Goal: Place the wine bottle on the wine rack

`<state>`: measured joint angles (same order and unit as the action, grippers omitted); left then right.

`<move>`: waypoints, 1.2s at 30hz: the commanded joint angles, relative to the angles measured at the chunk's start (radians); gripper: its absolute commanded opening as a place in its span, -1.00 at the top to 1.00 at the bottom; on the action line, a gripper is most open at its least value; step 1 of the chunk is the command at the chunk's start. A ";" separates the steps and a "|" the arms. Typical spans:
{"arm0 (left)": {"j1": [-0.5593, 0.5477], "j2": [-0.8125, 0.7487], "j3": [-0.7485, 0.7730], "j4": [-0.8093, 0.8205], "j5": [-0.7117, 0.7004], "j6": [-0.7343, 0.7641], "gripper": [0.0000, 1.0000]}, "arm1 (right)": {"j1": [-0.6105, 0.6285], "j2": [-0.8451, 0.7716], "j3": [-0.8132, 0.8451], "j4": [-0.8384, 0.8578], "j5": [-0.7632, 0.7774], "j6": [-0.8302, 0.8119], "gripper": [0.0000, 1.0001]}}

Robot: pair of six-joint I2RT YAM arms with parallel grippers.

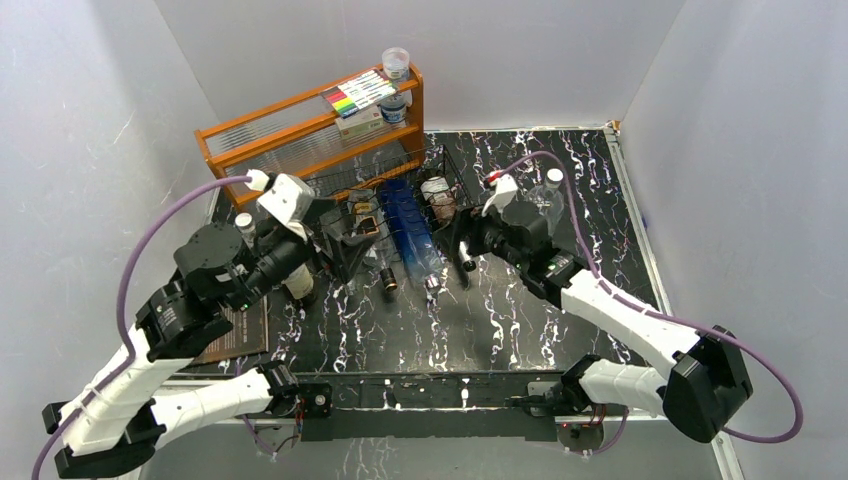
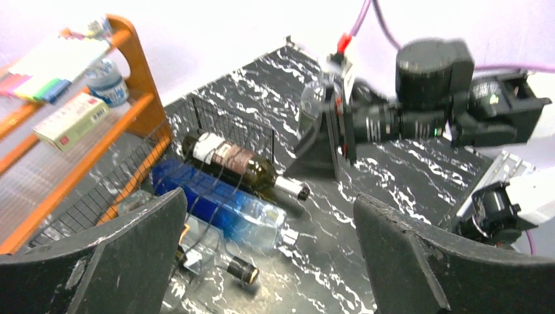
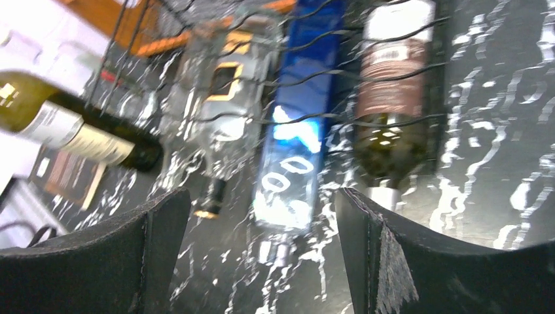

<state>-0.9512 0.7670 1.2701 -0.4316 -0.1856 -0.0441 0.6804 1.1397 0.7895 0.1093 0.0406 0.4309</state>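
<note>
The wine rack [image 1: 395, 195] is a low black wire frame in front of the orange shelf. A dark wine bottle [image 1: 438, 198] with a white and brown label lies in its right-hand cradle, neck toward me, and also shows in the left wrist view [image 2: 230, 162] and the right wrist view [image 3: 391, 98]. Beside it lie a blue bottle [image 1: 408, 228] and a clear bottle [image 1: 368, 235]. My right gripper [image 1: 463, 255] is open just in front of the wine bottle's neck, nothing between its fingers [image 3: 262, 193]. My left gripper [image 1: 343, 250] is open at the rack's left end, empty [image 2: 268, 199].
The orange wooden shelf [image 1: 300, 130] behind the rack holds a marker box and a cup. Another green bottle with a cream label [image 3: 78, 134] is by the left arm. A clear plastic bottle [image 1: 551, 190] stands at the back right. A brown plaque [image 1: 235, 335] lies front left.
</note>
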 commanded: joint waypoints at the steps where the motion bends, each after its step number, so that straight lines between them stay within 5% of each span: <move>1: 0.003 0.029 0.136 -0.001 -0.032 0.042 -0.97 | 0.109 -0.014 0.063 0.010 -0.049 0.022 -0.82; 14: 0.003 0.087 0.316 0.089 -0.129 0.069 -0.96 | 0.505 0.395 0.439 0.216 0.129 -0.039 -0.81; 20: 0.002 0.079 0.350 0.124 -0.183 0.079 -0.96 | 0.551 0.642 0.699 0.303 0.150 -0.072 -0.82; 30: 0.003 0.022 0.344 0.099 -0.189 0.067 -0.96 | 0.576 1.005 1.164 0.155 0.083 -0.159 -0.78; 36: 0.002 0.008 0.344 0.072 -0.185 0.060 -0.96 | 0.588 1.052 1.200 0.173 0.118 -0.186 -0.49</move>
<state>-0.9512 0.7769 1.5925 -0.3496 -0.3603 0.0185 1.2549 2.1910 1.9293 0.2489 0.1356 0.2829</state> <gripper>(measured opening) 0.981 0.805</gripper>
